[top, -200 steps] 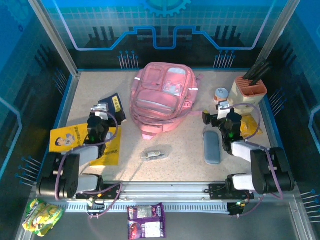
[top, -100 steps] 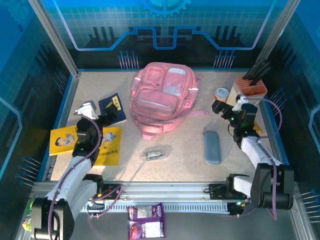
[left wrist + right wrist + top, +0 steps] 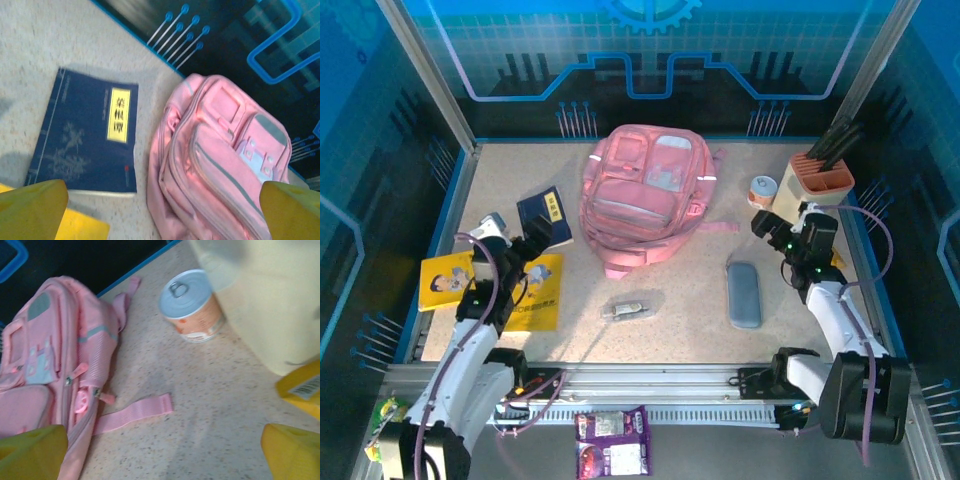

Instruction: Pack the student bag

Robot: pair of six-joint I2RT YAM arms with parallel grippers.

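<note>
- Near edge, below the tabletop: purple snack packet and green-yellow packet lay exactly as a second before.
- Mid-tabletop: small wrapped packet and grey pencil case unmoved.
- Left end effector: the arm had risen a little and turned, still above the yellow booklet. It now sat at the booklet's far edge, just beside the blue book. Jaws spread fully, nothing between them. Its wrist view looked out over the book and the bag.
- Right end effector: it had left the head of the pencil case and gone out right and farther, ending near the can and the cream-and-orange holder. Jaws fully spread, empty.
- Far centre: the student bag lay flat, front pockets up, one strap trailing right. It had not shifted. I saw no opening in it.
- My reading: both arms had only repositioned toward candidate items. Nothing was gripped and packing had not begun. The bag would likely need opening first.
</note>
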